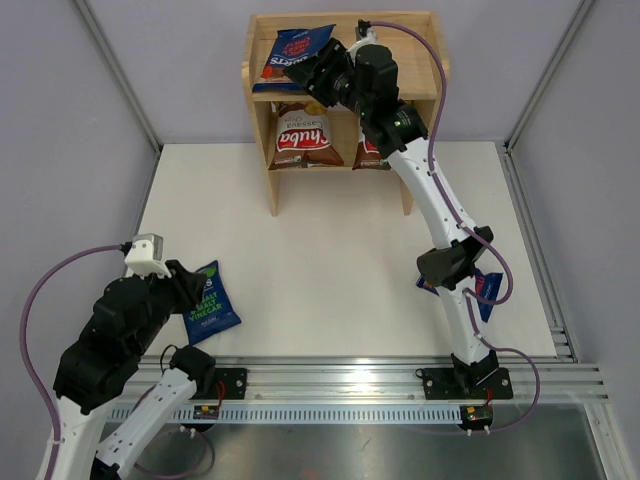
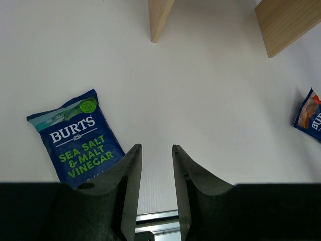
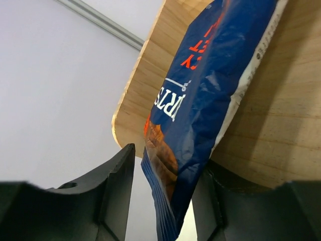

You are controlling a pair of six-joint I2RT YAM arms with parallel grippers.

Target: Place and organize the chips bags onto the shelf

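Observation:
The wooden shelf (image 1: 274, 170) stands at the back. A blue Burts bag (image 1: 295, 52) lies on its top tier. My right gripper (image 1: 320, 72) is open at that bag's right end. In the right wrist view the bag (image 3: 210, 85) rests on the wood (image 3: 271, 125), its end between the fingers of the gripper (image 3: 165, 160), with a gap to the left finger (image 3: 118, 186). Two brown Chuba bags (image 1: 303, 140) (image 1: 366, 152) stand on the lower tier. A Burts sea salt bag (image 1: 210, 300) (image 2: 77, 138) lies flat beside my left gripper (image 1: 190, 285) (image 2: 157, 146), which is open and empty.
A third blue Burts bag (image 1: 487, 292) (image 2: 310, 114) lies at the table's right, partly under the right arm. The shelf's side panels (image 2: 159, 17) reach down to the white table (image 1: 320, 260). A metal rail (image 1: 350, 375) runs along the near edge.

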